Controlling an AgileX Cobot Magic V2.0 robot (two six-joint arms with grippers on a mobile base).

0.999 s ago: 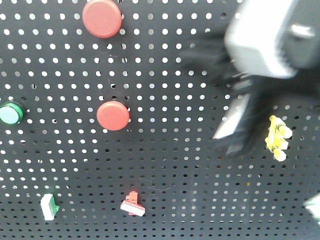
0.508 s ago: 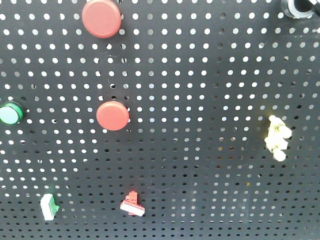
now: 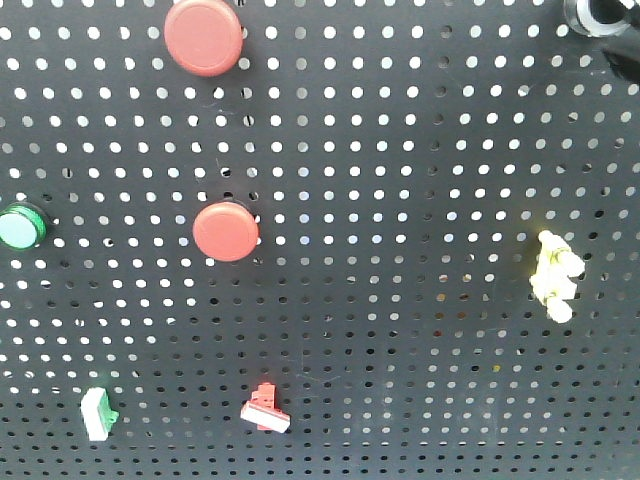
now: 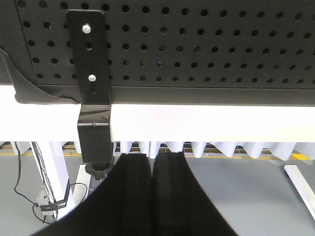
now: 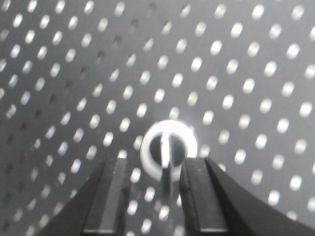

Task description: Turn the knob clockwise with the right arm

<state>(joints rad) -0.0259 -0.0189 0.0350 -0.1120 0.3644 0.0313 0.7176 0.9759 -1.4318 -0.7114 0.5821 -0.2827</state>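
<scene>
On the pegboard (image 3: 330,400), the knob (image 3: 555,275) is no longer blocked; the right gripper (image 5: 155,169) is held released, the left gripper (image 4: 151,162) clenched.

The right gripper (image 5: 155,167) faces a dark perforated panel (image 5: 74,93) at close range, its two dark fingers (image 5: 107,196) rising from the bottom edge with a clear gap between them. A white round ring (image 5: 169,142) with an upright bar across its middle sits on the panel, blurred, centred just above the gap and between the fingertips. Light shows through most of the holes.
</scene>
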